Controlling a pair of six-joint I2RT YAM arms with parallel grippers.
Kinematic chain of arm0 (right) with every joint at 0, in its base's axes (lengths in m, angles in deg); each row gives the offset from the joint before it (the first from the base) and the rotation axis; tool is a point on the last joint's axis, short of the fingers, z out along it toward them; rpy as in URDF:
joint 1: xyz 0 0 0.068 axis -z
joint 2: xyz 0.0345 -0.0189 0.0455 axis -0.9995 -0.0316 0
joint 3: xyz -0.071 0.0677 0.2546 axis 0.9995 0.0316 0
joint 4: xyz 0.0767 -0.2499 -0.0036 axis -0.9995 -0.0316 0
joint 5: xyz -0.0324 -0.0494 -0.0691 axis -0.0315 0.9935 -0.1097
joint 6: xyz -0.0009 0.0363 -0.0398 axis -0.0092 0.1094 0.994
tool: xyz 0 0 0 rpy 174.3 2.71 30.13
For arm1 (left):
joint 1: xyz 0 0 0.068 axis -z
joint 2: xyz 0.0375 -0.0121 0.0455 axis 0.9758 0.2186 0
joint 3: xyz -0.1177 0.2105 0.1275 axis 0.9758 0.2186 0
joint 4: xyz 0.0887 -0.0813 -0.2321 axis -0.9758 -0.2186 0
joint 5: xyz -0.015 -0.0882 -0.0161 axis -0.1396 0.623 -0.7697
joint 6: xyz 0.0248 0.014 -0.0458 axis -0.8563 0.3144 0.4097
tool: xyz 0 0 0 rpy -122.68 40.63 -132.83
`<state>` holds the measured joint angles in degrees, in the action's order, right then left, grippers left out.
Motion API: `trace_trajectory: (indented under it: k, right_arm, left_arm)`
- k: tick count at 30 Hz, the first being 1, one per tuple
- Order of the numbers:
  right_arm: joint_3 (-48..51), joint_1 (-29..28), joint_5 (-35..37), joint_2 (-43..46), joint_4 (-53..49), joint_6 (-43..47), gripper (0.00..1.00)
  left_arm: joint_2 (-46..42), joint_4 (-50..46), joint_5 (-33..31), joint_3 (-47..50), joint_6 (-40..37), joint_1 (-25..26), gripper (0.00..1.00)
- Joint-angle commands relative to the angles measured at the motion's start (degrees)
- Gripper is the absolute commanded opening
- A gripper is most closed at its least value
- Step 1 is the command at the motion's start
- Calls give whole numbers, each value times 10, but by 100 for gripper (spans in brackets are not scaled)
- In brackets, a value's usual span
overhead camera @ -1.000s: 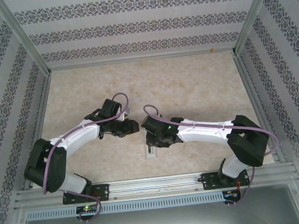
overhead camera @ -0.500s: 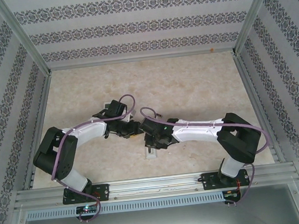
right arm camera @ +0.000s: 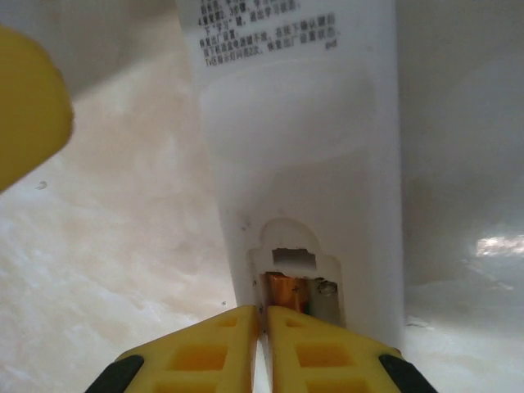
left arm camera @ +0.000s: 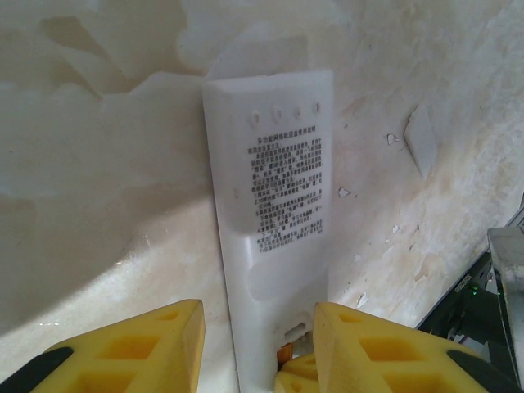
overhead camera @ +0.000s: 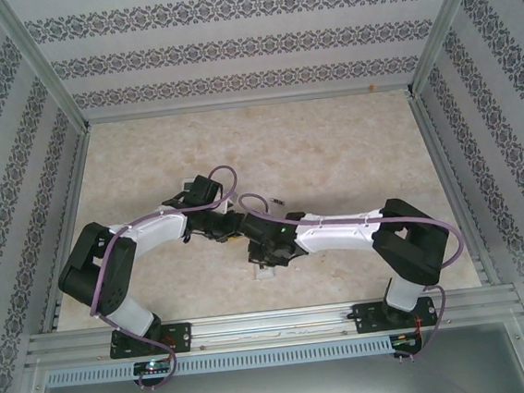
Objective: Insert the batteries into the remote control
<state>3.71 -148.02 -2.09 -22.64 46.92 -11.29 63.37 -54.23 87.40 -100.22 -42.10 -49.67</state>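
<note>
The remote control (left arm camera: 278, 188) lies back up on the table, printed label showing, its battery compartment uncovered at the near end. My left gripper (left arm camera: 258, 352) is open, with one yellow finger on each side of the remote (overhead camera: 264, 269). My right gripper (right arm camera: 264, 327) is shut, its tips resting at the compartment's edge against a battery (right arm camera: 282, 291) with an orange band that sits inside. Beside that battery a grey metal part (right arm camera: 326, 299) shows in the second slot. From above, the left gripper (overhead camera: 235, 227) and right gripper (overhead camera: 259, 245) meet over the remote (right arm camera: 303, 164).
A small flat white piece (left arm camera: 420, 139) lies on the beige tabletop (overhead camera: 331, 143) to the right of the remote. Patterned walls and metal frame posts (overhead camera: 45, 69) enclose the table. The right arm's dark body (left arm camera: 483, 286) is close by at the lower right of the left wrist view.
The left arm swung in and lowered over the remote. The right arm stretched further left, bringing its gripper tight against the left one at the remote's end.
</note>
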Motion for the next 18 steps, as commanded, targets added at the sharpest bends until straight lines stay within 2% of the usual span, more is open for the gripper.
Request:
trace_trajectory:
  k: [1, 5, 8, 11, 13, 16, 18]
  right_arm:
    - [24, -18, -9, -14, -34, -36, 14]
    - [39, -25, -10, -18, -25, -62, 14]
    - [18, -23, 11, 0, -42, -29, 15]
    - [-10, -10, 25, 44, -56, 9, 19]
    - [-13, 1, 58, 93, -63, 23, 22]
    - [-5, 24, 133, 166, -99, 74, 34]
    - [6, 51, 166, 199, -130, 130, 50]
  left_arm:
    - [-14, 26, 1, 9, 7, 4, 40]
    - [-15, 36, 6, 16, 16, 3, 40]
    - [-24, 36, 10, 21, 17, 4, 40]
    - [-44, 28, 3, 24, 11, 4, 43]
    - [-65, 11, -9, 19, 5, 4, 46]
    - [-118, -15, -41, 13, 0, 3, 52]
    - [-161, -30, -68, 10, -3, 4, 59]
